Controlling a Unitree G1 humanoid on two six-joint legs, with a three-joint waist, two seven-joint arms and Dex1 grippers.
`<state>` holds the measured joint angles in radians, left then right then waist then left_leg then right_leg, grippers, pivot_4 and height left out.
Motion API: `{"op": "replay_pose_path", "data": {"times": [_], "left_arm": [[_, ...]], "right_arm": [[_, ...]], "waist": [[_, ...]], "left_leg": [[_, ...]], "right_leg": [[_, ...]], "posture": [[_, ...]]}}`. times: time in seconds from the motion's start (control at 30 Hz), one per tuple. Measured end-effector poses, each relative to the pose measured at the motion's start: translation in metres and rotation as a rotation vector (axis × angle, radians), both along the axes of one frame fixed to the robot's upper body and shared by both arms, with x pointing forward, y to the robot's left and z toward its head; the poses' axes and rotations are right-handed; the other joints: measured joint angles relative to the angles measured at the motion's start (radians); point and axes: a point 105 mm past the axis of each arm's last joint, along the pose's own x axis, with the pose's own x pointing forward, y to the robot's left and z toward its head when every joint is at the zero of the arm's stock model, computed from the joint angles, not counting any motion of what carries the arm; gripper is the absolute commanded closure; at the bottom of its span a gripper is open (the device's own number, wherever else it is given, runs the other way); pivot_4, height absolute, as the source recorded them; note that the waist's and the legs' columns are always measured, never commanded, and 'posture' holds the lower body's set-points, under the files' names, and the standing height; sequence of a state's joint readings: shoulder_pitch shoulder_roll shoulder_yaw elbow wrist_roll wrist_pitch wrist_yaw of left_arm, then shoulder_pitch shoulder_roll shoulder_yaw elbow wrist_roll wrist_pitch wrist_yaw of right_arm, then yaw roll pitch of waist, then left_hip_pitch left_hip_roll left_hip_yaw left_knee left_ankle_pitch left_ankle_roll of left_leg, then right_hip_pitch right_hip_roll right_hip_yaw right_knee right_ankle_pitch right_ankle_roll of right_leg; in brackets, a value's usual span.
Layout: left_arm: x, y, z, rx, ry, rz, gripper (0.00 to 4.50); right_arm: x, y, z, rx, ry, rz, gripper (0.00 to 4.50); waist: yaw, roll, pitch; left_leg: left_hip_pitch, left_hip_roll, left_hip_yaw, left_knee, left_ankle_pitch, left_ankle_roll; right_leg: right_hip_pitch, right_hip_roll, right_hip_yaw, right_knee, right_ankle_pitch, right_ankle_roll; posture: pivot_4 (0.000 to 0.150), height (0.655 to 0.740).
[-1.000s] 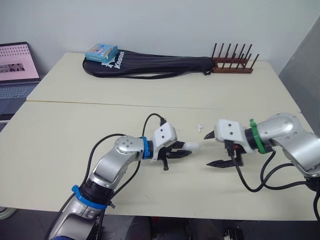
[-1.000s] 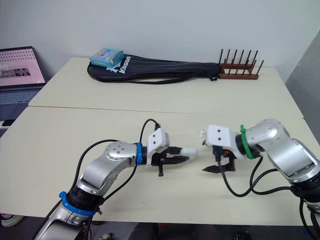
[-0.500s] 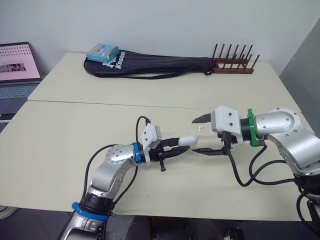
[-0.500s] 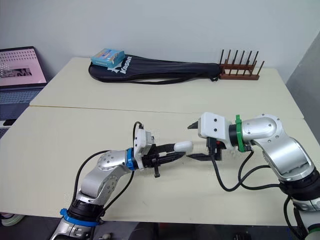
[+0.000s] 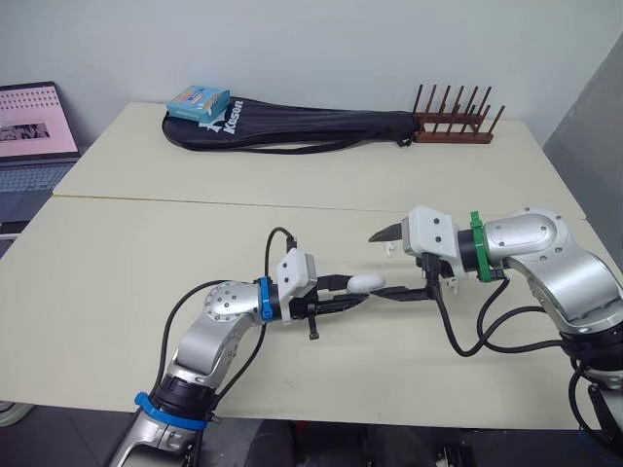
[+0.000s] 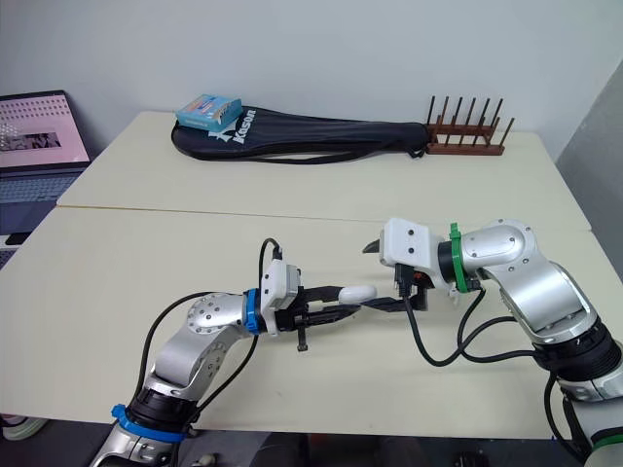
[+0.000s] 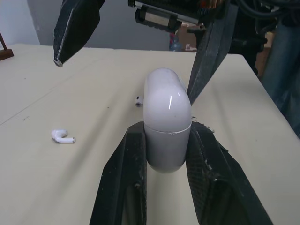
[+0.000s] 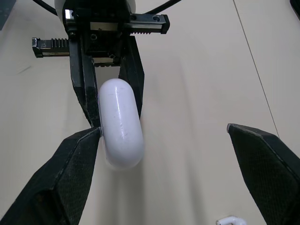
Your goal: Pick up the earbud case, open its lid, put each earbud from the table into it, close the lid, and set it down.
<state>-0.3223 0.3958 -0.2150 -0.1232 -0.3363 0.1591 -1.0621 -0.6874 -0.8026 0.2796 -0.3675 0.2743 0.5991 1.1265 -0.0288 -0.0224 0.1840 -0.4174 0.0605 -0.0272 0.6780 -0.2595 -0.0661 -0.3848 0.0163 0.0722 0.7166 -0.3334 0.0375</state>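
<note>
The white earbud case [image 5: 365, 282], lid closed, is pinched at its lower half by my left gripper [image 5: 343, 291] and held a little above the cream table [image 5: 146, 263]. It also fills the middle of the left wrist view as the case [image 7: 167, 117]. My right gripper [image 5: 375, 265] faces it, open wide, with one finger [image 8: 70, 173] beside the case [image 8: 121, 123] and the other finger [image 8: 267, 159] well off to the side. One white earbud [image 7: 62, 136] lies on the table, and a second earbud [image 7: 138, 100] lies farther off. An earbud [image 5: 389, 249] shows just behind the right gripper.
A black racket bag [image 5: 292, 128] with a blue box [image 5: 198, 100] on it lies across the far table. A wooden peg rack [image 5: 453, 131] stands at the back right, and a laptop [image 5: 34, 126] sits at the far left.
My left gripper still holds the case above the table and has barely moved. The right gripper has moved left and up, so its open fingers now flank the case's end.
</note>
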Motion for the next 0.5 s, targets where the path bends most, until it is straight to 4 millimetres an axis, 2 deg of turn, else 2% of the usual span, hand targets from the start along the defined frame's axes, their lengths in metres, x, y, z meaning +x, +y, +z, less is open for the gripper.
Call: {"op": "replay_pose_path", "data": {"times": [0.3, 0.4, 0.5], "left_arm": [[-0.010, -0.006, -0.006, 0.029, -0.035, -0.065, 3.73], [-0.006, -0.004, -0.009, 0.018, -0.035, -0.020, 3.73], [0.001, 0.003, -0.012, -0.030, -0.012, 0.084, 3.73]], "right_arm": [[0.000, -0.004, 0.009, 0.033, 0.028, -0.024, 0.00], [-0.005, -0.013, 0.015, 0.051, 0.027, -0.034, 0.00], [-0.008, -0.029, 0.016, 0.093, 0.005, -0.077, 0.00]], "waist": [[0.000, 0.000, 0.000], [0.000, 0.000, 0.000], [0.003, 0.000, 0.000]], "left_leg": [[0.000, 0.000, 0.000, 0.000, 0.000, 0.000], [0.000, 0.000, 0.000, 0.000, 0.000, 0.000], [0.000, 0.000, 0.000, 0.000, 0.000, 0.000]], "right_leg": [[0.000, 0.000, 0.000, 0.000, 0.000, 0.000], [0.000, 0.000, 0.000, -0.001, 0.000, 0.000], [0.000, 0.000, 0.000, -0.001, 0.000, 0.000]], "posture": [[0.150, 0.7026], [0.150, 0.7026], [0.150, 0.7026]]}}
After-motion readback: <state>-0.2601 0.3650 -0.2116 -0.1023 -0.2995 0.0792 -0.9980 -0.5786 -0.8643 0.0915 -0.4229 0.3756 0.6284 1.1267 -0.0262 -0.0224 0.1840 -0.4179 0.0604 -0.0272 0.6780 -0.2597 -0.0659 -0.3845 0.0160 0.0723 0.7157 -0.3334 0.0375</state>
